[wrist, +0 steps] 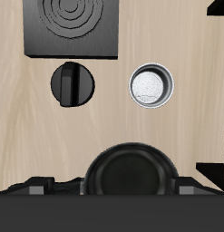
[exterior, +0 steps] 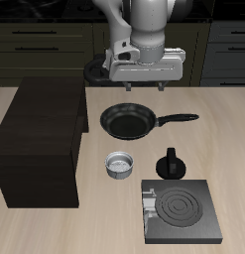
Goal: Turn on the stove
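The flat dark-grey square stove (exterior: 182, 210), coil dark, is well apart from the gripper (exterior: 141, 87), whose closure cannot be told; the round black frying pan (exterior: 127, 120) could be struck on descent.

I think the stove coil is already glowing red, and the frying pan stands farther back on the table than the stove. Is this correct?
Not entirely. The coil of the stove is dark, not glowing red; the exterior view shows this, and the wrist view agrees. The rest holds: the frying pan does stand farther back on the table than the stove.
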Controlling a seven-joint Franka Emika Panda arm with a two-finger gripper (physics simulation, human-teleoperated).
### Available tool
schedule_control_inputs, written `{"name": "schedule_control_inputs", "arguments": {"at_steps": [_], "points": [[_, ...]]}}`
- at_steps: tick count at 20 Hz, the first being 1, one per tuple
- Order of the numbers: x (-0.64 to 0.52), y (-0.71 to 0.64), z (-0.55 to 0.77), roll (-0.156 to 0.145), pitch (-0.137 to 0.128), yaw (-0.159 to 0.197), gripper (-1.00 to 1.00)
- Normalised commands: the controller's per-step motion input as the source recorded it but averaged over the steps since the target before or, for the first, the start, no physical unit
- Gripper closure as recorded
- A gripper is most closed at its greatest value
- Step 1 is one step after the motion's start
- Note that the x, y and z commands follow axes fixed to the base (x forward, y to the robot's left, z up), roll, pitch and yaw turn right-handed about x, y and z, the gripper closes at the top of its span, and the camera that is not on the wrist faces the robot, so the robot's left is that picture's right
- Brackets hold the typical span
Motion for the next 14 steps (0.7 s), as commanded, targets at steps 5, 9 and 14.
{"name": "schedule_control_inputs", "arguments": {"at_steps": [5, 9, 14], "points": [[0.20, 0.23, 0.02, 0.030, 0.006, 0.002, -1.00], [0.26, 0.30, 0.00, 0.003, 0.004, 0.015, -1.00], [0.22, 0.14, 0.00, -0.002, 0.007, 0.004, -1.00]]}}
